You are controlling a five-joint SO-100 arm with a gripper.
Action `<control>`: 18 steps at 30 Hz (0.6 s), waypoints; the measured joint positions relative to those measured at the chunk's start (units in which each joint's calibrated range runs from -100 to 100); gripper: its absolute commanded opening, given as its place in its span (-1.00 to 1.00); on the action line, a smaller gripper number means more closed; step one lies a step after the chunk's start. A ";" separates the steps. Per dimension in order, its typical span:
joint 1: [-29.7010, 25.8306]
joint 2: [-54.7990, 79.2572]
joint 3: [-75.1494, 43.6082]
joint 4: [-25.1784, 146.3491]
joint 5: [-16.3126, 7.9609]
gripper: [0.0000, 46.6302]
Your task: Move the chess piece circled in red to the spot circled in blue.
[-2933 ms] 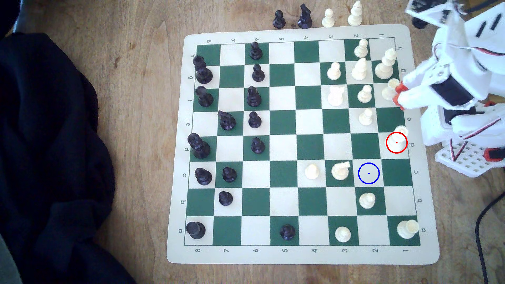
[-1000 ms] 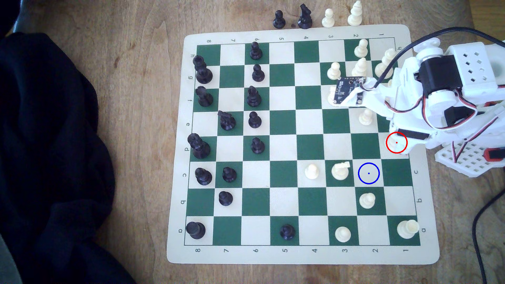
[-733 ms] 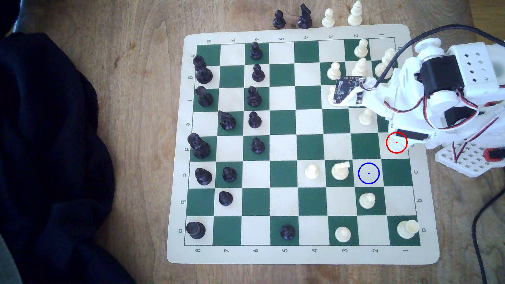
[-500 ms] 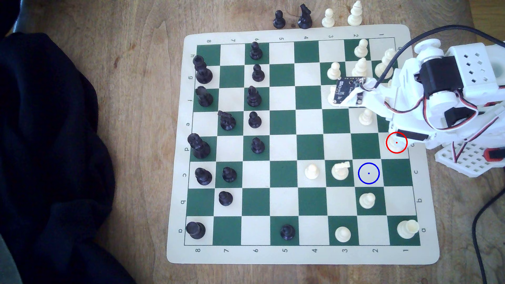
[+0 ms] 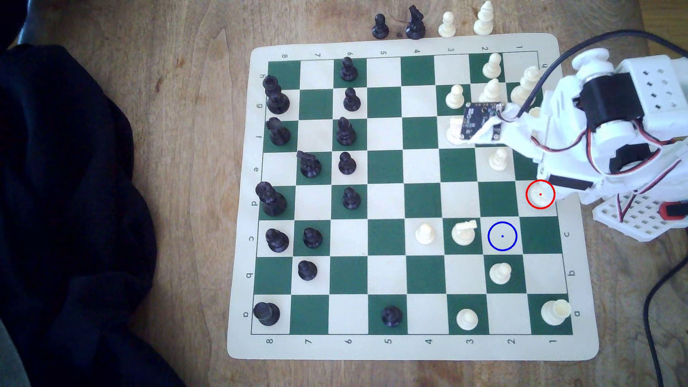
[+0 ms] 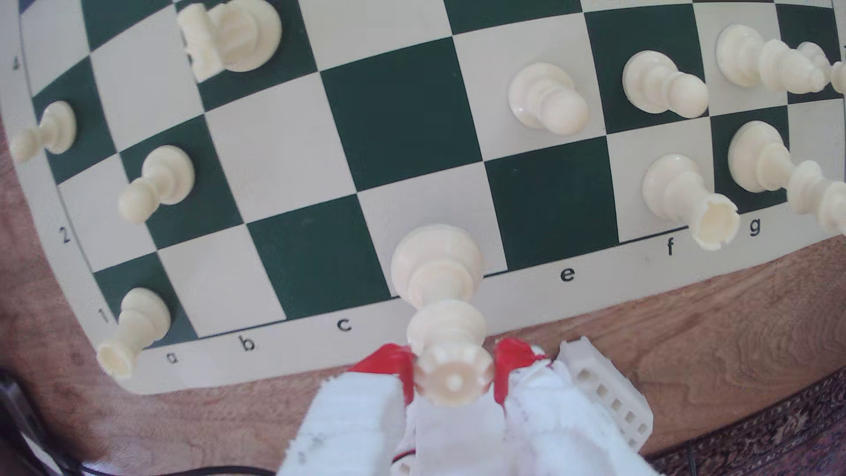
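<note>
The chess piece circled in red [image 6: 435, 265] is tall and cream-white with a crowned head. It stands upright on the cream edge square above the letter d. My gripper [image 6: 453, 366] is shut on its crown, one red-tipped finger [image 6: 389, 366] pressed against each side. In the exterior view the red ring marks the piece's base [image 5: 539, 196] at the board's right edge, and my white arm [image 5: 580, 149] hides the rest of it. The spot circled in blue [image 5: 502, 236] is a bare cream square one row below and one column to the exterior view's left.
A cream knight [image 5: 463, 232] stands just left of the blue ring and a pawn [image 5: 500, 272] just below it. Another pawn [image 5: 498, 158] and a rook [image 5: 554, 312] are nearby. Black cloth [image 5: 74, 223] lies left of the board, with captured pieces [image 5: 413, 24] beyond its far edge.
The arm swung down from above the board's right edge onto the ringed piece. In the last half second it shifted slightly toward the exterior view's right.
</note>
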State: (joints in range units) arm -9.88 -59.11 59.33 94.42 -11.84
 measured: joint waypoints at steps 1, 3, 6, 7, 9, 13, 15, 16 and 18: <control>0.52 -0.08 -4.88 3.43 0.15 -0.99; 1.11 -0.17 -8.40 4.22 0.24 -0.99; 0.29 0.00 -13.83 4.38 1.51 -0.99; 0.07 0.34 -14.55 4.38 1.61 -0.99; -0.74 1.93 -15.73 4.30 1.37 -0.99; -5.31 7.79 -17.62 0.72 0.15 -0.99; -7.15 10.31 -18.17 -0.88 -0.34 -0.99; -8.04 11.31 -18.17 -1.67 -0.49 -0.99; -9.22 13.24 -18.17 -3.11 -0.83 -0.99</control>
State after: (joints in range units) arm -19.10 -45.87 41.17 91.31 -12.67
